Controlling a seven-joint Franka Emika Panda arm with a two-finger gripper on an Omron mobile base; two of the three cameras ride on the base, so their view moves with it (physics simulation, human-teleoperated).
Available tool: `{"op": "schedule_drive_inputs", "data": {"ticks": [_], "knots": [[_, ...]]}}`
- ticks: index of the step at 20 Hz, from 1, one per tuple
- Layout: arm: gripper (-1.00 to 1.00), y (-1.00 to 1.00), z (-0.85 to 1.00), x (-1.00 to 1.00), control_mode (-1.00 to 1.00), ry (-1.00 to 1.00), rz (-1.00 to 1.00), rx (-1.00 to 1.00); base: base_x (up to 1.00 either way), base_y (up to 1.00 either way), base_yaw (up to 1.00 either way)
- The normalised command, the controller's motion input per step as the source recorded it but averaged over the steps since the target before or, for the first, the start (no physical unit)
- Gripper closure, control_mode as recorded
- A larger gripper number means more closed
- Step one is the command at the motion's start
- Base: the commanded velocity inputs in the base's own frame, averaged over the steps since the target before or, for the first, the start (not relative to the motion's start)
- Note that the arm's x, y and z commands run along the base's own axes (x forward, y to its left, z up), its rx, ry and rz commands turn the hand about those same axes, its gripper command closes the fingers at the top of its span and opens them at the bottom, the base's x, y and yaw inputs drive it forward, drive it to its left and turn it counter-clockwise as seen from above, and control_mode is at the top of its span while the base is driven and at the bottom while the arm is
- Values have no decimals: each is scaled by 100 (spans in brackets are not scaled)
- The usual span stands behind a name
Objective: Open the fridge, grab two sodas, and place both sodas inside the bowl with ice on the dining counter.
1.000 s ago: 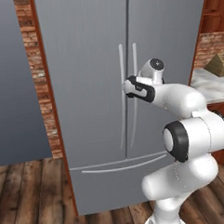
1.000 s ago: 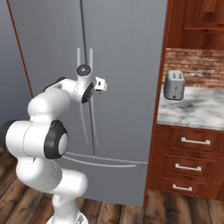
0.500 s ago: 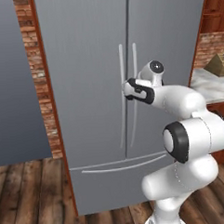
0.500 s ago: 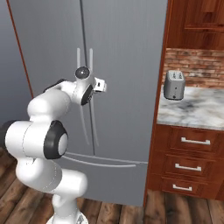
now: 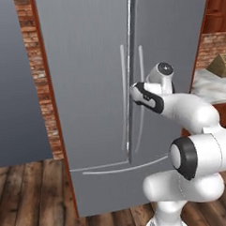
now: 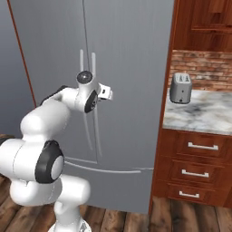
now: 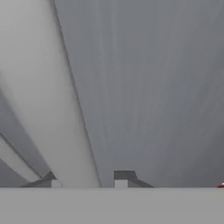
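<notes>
The tall grey fridge (image 5: 85, 88) (image 6: 131, 68) fills the middle of both base views, and its right door is slightly open. My gripper (image 5: 134, 91) is around the right one of the two long silver handles (image 5: 123, 81) at the door seam. In the hand view one silver handle (image 7: 65, 109) runs down between my two fingertips (image 7: 124, 177). The gripper (image 7: 87, 179) straddles it, with a thin gap left on the right side. In the right base view my forearm hides the fingers. The sodas, bowl and dining counter are out of view.
A silver toaster (image 6: 180, 88) stands on a marble counter (image 6: 204, 115) over reddish wood drawers (image 6: 195, 158), right of the fridge. A brick strip (image 5: 46, 104) and a grey wall (image 5: 15, 92) lie to its left. Wood floor (image 5: 30, 194) lies below.
The hand has moved slightly back from the fridge, pulling the right handle with it. The right door has opened a crack.
</notes>
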Motion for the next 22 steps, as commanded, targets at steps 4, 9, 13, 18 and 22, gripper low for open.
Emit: {"op": "schedule_drive_inputs", "data": {"ticks": [4,9,13,18,22], "knots": [[100,-82,2,-82,-100,0,-3,0,0,0,0],[100,-84,12,-82,-100,1,-2,0,0,0,0],[100,-74,11,-81,-100,0,-1,0,0,0,0],[-100,-1,1,-61,-100,0,0,-3,0,0,0],[-100,34,11,-86,-100,-8,0,-9,0,0,0]]}}
